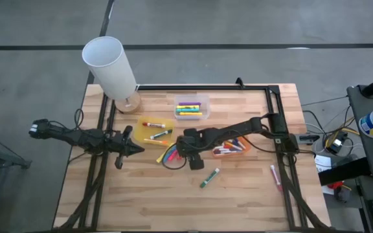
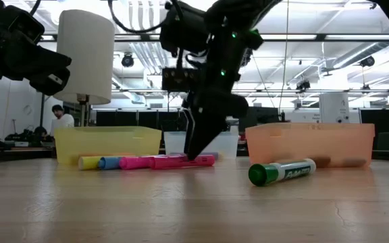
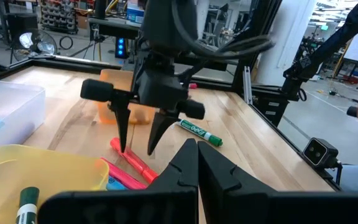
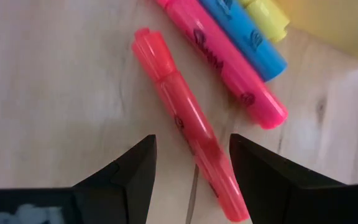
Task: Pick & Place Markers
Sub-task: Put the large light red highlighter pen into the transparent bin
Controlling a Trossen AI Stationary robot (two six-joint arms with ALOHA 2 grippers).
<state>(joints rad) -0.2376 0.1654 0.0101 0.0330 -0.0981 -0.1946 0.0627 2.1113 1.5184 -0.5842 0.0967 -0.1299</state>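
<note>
Several markers lie side by side on the wooden table: a red one (image 4: 182, 115), a pink one (image 4: 229, 68), a blue one (image 4: 247, 37) and a yellow one (image 4: 266, 12). My right gripper (image 4: 191, 146) points steeply down over the red marker. It is open, with one finger on each side of the marker's barrel and a gap to both; its tips are close to the table (image 2: 198, 145). More markers lie in the yellow tray (image 1: 155, 129), the clear tray (image 1: 192, 107) and the orange tray (image 1: 228, 149). My left gripper (image 1: 138, 149) hangs shut above the table's left side, holding nothing.
A green marker (image 1: 209, 177) lies alone nearer the front edge, and a pink one (image 1: 276, 176) lies by the right frame rail. A tall white cylinder (image 1: 112, 68) stands at the far left corner. A black frame runs along the table's edges.
</note>
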